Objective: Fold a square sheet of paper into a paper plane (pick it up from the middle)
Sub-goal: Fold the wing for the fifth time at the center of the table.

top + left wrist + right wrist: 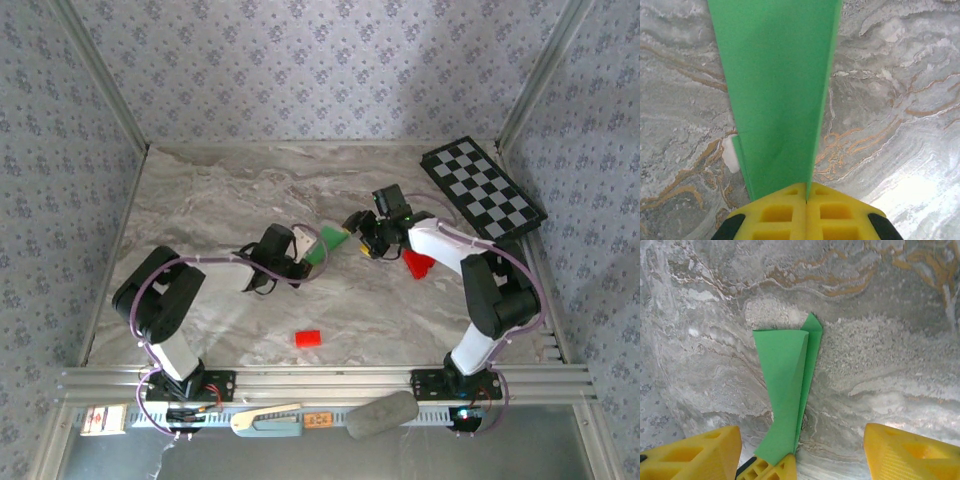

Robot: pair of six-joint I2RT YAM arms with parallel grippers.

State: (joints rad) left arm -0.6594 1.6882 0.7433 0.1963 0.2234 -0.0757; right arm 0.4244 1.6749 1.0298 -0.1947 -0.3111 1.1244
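One marbled table (pixel 230 190), three patterned walls (pixel 300 70)

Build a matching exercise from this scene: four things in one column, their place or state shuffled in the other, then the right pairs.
Column one
1. left fingers
2. right fingers
3. red block
4. checkerboard

Column two
A. at the far right corner of the table
B. spread open
C. shut on the green paper
D. lying alone toward the near edge

Pairs: 1-C, 2-B, 3-D, 4-A
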